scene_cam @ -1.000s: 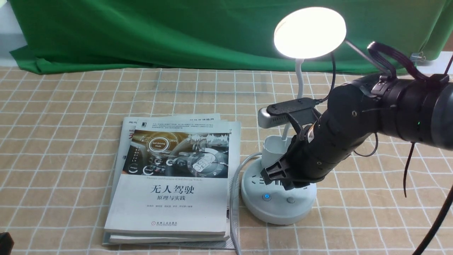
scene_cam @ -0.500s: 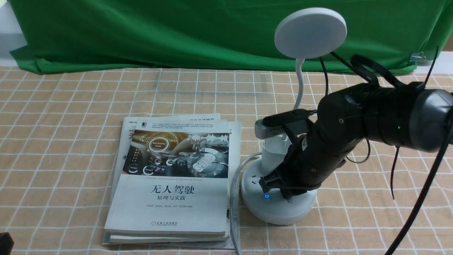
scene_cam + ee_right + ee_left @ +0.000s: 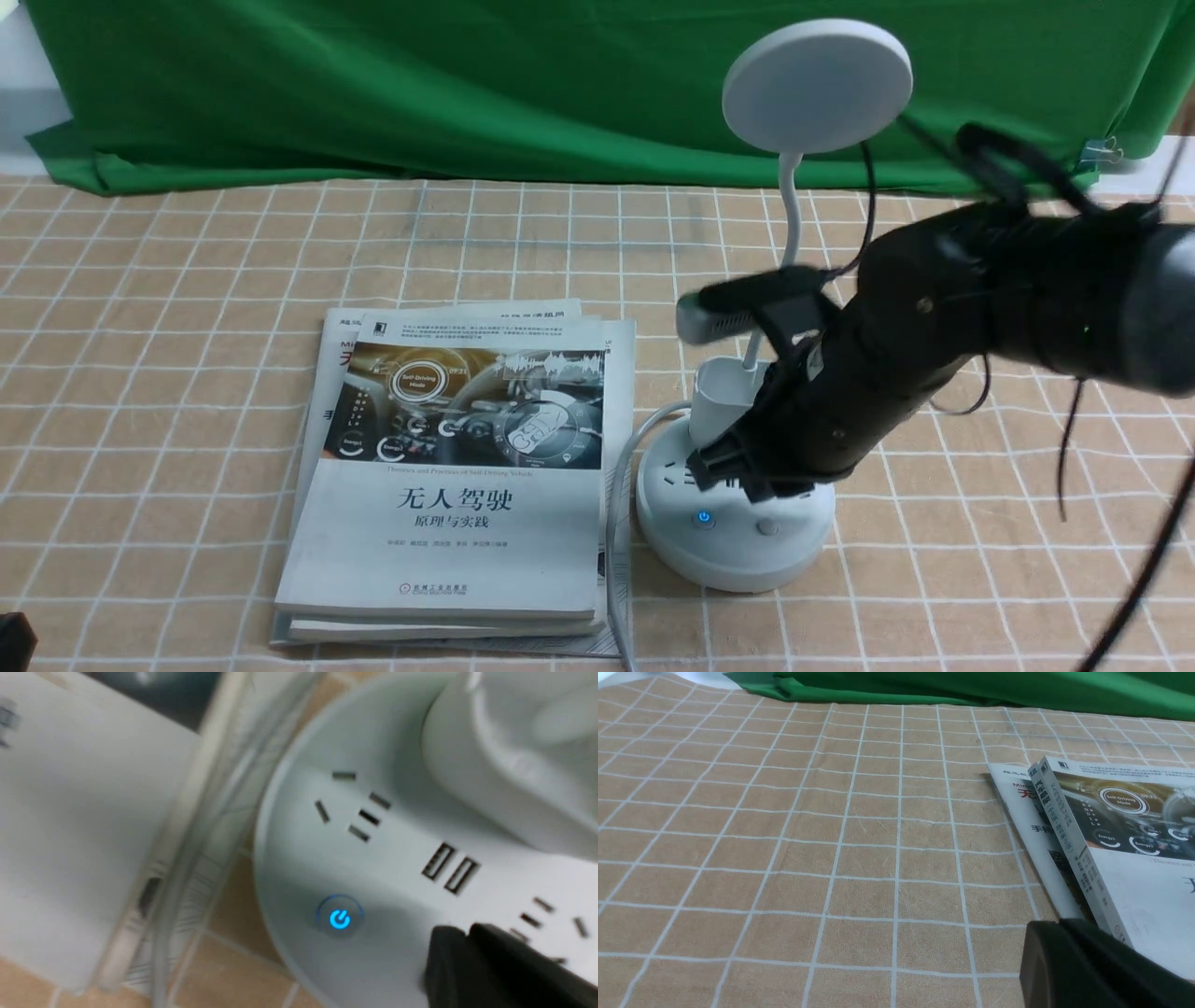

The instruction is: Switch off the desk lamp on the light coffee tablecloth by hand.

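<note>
The white desk lamp stands on the light coffee tablecloth at the right. Its disc head is dark. Its round base carries a glowing blue power button and a plain grey button. My right gripper is shut and empty. It hovers just over the base, above the grey button, in front of the pen cup. In the right wrist view the shut tips sit beside the blue button, apart from it. My left gripper is shut and empty, over the cloth beside the books.
A stack of books lies left of the lamp base, also in the left wrist view. The lamp's white cable runs between books and base. A green backdrop cloth hangs along the back edge.
The lamp head was lit a second ago and went dark as my right gripper dropped onto the base. The gripper has since risen off the base again.
</note>
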